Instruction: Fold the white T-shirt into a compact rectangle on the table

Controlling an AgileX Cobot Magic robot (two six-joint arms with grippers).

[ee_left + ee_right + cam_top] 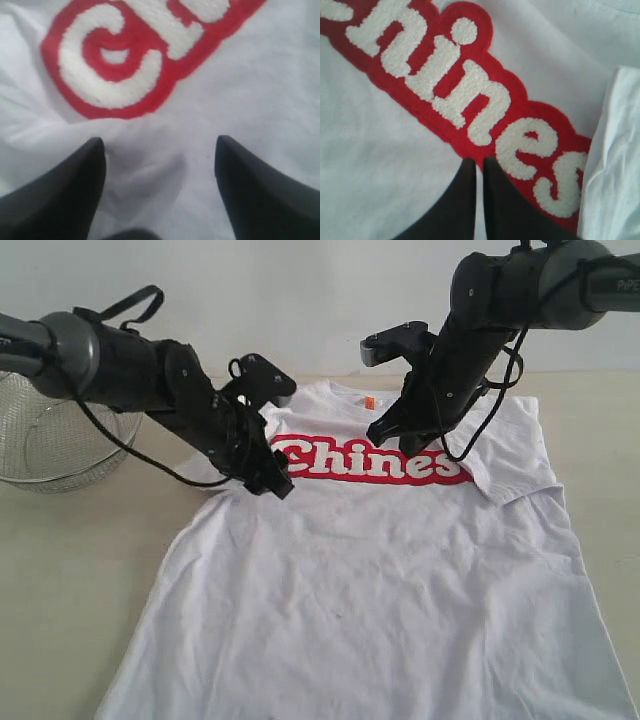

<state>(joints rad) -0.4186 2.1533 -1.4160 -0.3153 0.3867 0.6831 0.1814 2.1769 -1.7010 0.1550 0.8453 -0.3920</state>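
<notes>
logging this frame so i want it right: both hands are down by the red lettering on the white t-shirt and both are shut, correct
Not quite. The left hand is open: the left wrist view shows its fingers wide apart above the t-shirt. Only the right hand is shut. Both are down by the red lettering, as you said.

It looks like a robot lab or test room. A black, cabled left arm (120, 365) and right arm (500, 300) reach over a plain beige bench (60, 570) before a blank pale wall (300, 290). A shirt (380, 570) and a wire basket (50, 440) are the props.
</notes>
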